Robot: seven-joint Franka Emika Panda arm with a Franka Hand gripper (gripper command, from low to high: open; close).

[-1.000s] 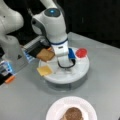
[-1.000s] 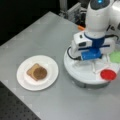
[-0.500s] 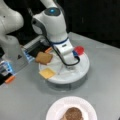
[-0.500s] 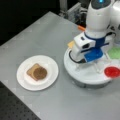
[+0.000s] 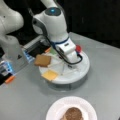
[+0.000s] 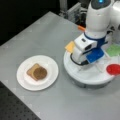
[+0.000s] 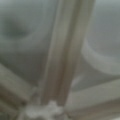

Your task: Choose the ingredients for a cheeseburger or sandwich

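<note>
A round white divided tray (image 5: 82,72) (image 6: 100,77) holds the loose ingredient pieces. On it lie a tan toast square (image 5: 42,60), a yellow cheese square (image 5: 50,75) (image 6: 70,46), a green leaf piece (image 6: 113,50) and a red disc (image 5: 78,48) (image 6: 113,69). My gripper (image 5: 69,65) (image 6: 79,63) points down into the tray's middle, low over its dividers; its fingertips are hidden by the hand. The wrist view shows only the white dividers, very close. The sandwich (image 5: 73,113) (image 6: 37,73) is a toast square with the brown patty on top, lying on a white plate (image 5: 57,110) (image 6: 23,80).
The grey table (image 6: 50,32) carries the tray and the plate. A second white robot base (image 5: 12,37) stands at a front view's left, with dark and orange gear (image 5: 10,79) beside it. A dark perforated surface (image 6: 15,110) borders the table at a front view's bottom left.
Over the last second the red disc and the toast shifted sideways, as if the tray turned a little under the gripper. The gripper stayed low over the tray's middle.
</note>
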